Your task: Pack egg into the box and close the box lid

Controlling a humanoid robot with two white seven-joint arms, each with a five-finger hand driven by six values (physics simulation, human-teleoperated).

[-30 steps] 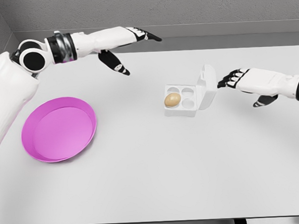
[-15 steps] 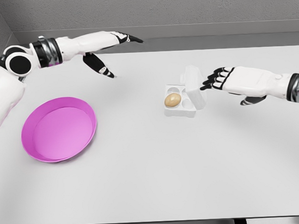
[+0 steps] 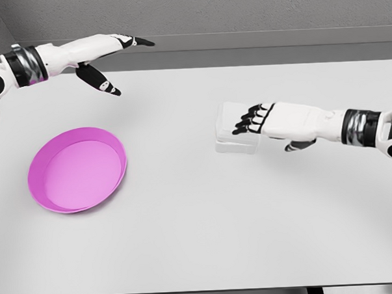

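Observation:
The white egg box (image 3: 233,133) lies right of the table's middle with its lid down flat, so the egg inside is hidden. My right hand (image 3: 250,120) rests palm down on the lid, its fingers spread over the box's right half and holding nothing. My left hand (image 3: 117,56) hovers far away at the back left, fingers stretched out and holding nothing.
A shallow magenta bowl (image 3: 78,169) sits at the table's left side. The grey table (image 3: 200,238) runs wide toward the front edge. A grey wall stands behind the table's far edge.
My right hand has swept left and pushed the lid from upright down onto the box, covering the egg. My left arm has drawn back to the left.

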